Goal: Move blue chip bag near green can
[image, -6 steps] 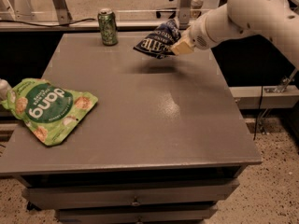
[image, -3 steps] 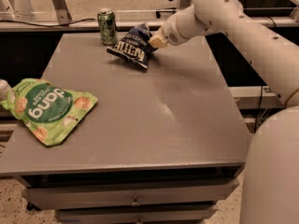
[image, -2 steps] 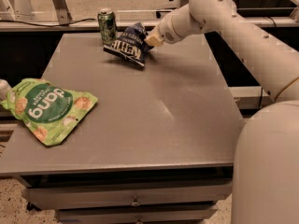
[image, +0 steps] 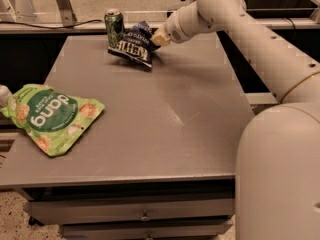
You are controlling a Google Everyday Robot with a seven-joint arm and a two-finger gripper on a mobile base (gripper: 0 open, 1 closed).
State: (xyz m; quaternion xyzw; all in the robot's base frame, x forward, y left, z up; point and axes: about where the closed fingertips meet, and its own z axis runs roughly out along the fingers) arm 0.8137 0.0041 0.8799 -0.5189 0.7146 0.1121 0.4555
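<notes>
Camera view | gripper [image: 159, 37] far side of table [image: 170, 119], jaws pinching blue chip bag [image: 131, 46] corner | bag just beside green can [image: 114, 26] | dang bag [image: 50, 115] front-left

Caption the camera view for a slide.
Across the table, the gripper holds the blue chip bag beside the green can.

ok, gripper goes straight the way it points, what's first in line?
The blue chip bag, held in the gripper at the table's far edge; behind it probably the green can, depth unclear.
</notes>
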